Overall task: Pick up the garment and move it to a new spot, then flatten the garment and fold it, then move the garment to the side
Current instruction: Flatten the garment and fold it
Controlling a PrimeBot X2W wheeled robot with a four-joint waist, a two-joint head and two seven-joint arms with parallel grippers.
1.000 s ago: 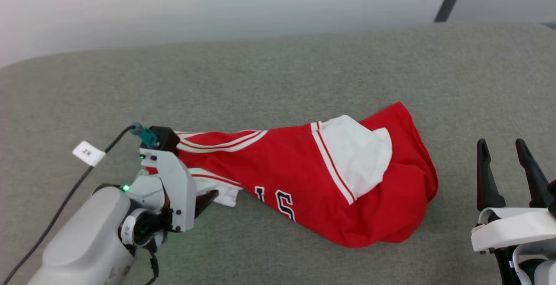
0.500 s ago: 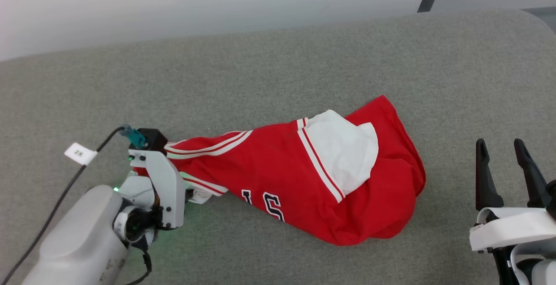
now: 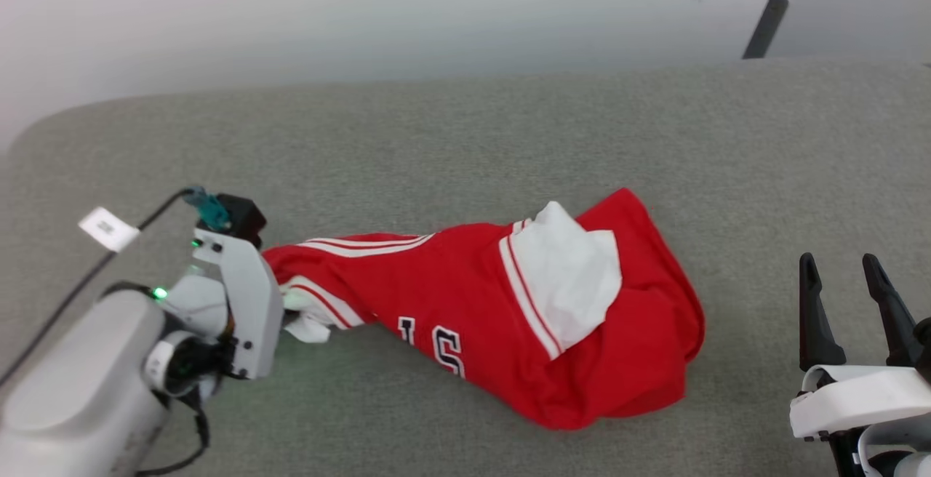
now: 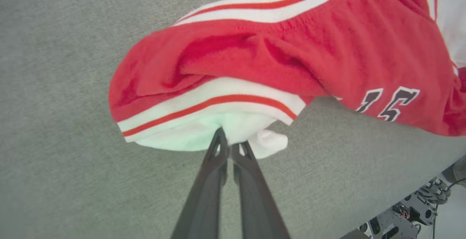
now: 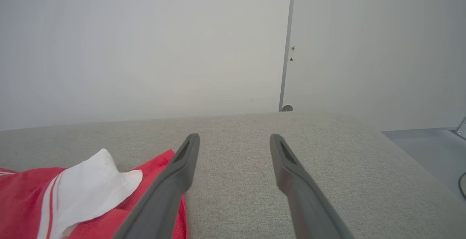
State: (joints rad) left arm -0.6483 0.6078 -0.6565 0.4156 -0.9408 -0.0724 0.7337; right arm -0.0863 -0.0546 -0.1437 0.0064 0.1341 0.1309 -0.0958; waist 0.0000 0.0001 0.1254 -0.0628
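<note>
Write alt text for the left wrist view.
The two dark fingers of the left gripper are pinched shut on the white edge of a crumpled red jersey shirt with white-and-red stripe trim and dark white-outlined letters, lying on a grey fabric surface.

The garment lies on grey cushion — left hand at its striped end, right hand well apart.
</note>
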